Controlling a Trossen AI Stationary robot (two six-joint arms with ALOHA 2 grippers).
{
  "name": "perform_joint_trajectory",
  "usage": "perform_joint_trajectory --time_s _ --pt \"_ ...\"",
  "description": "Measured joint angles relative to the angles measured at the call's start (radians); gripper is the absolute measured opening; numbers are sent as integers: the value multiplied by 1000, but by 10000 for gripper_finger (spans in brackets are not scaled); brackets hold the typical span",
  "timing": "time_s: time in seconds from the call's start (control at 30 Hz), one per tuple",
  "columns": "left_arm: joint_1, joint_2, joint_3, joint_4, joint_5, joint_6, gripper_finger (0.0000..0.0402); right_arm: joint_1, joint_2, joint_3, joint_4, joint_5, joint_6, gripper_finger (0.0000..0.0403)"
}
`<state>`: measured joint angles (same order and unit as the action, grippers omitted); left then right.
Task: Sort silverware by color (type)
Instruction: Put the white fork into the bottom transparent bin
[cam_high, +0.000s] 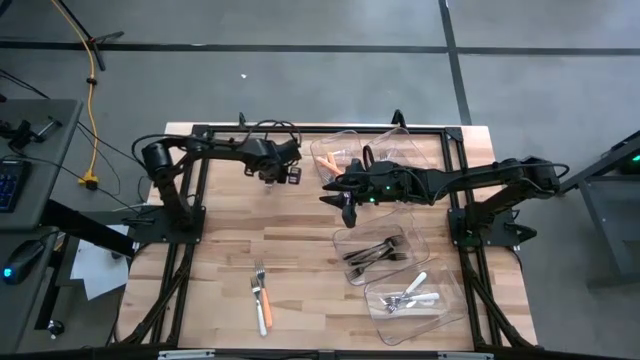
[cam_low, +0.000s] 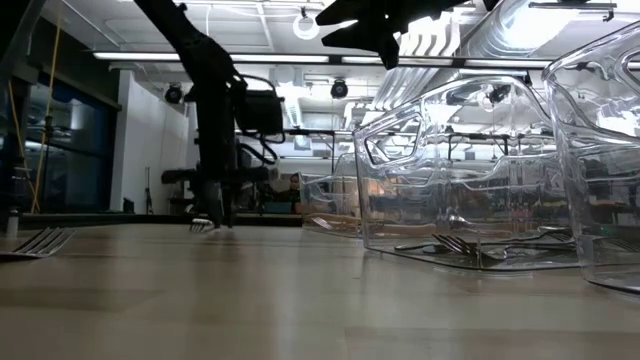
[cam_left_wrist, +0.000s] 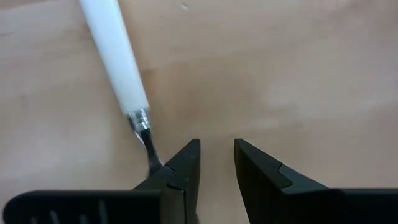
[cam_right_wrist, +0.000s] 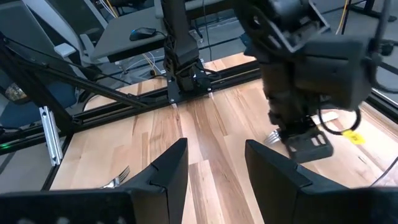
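Note:
A white-handled piece of silverware (cam_left_wrist: 115, 56) lies on the wooden table at the far left centre. My left gripper (cam_left_wrist: 217, 144) points down over its metal end, open by a narrow gap with only bare wood between the fingers. In the low view, tines (cam_low: 203, 226) show at table level beside that gripper (cam_low: 215, 222). In the high view my left gripper (cam_high: 272, 176) is left of the far bins. My right gripper (cam_high: 347, 210) hangs open high above the table's middle, holding nothing. My left gripper has one finger (cam_left_wrist: 180, 171) standing over the piece's thin metal neck (cam_left_wrist: 144, 134), which runs in under it. The finger hides the spot, so I cannot tell whether it touches the neck. Nothing lies between the two fingers.
Four clear bins stand on the right half. The far left one (cam_high: 345, 135) holds orange-handled pieces, the middle one (cam_high: 340, 240) dark metal pieces (cam_high: 372, 255), the near one (cam_high: 385, 310) white-handled pieces (cam_high: 415, 293). An orange-handled fork (cam_high: 262, 300) lies loose near the front edge.

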<state>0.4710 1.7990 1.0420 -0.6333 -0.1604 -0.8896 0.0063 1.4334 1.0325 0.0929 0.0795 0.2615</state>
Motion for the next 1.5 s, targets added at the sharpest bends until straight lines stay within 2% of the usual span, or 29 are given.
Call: perform_joint_trajectory --time_s 0.1,0.37,0.47,0.6,0.8,0.97,1.1,1.5 --pt "-30 -48 0 -31 -44 -25 87 0 0 0 0 0 0 145" --pt "-50 -252 1 -45 -337 -34 87 0 0 0 0 0 0 145" --pt "-39 -289 1 -57 -390 -56 87 0 0 0 0 0 0 145" --pt "-31 -279 1 -55 -383 -78 87 0 0 0 -3 0 -6 145" --pt "-42 -189 2 -86 -344 -85 87 0 0 0 -7 1 -8 145" --pt "-41 -119 2 -127 -330 -180 87 0 0 0 -7 1 -8 145" --pt "-41 -72 2 -119 -277 -202 87 0 0 0 -7 1 -9 145" --pt "-41 9 -14 -80 -226 -267 87 -13 0 0 -7 36 -19 145"
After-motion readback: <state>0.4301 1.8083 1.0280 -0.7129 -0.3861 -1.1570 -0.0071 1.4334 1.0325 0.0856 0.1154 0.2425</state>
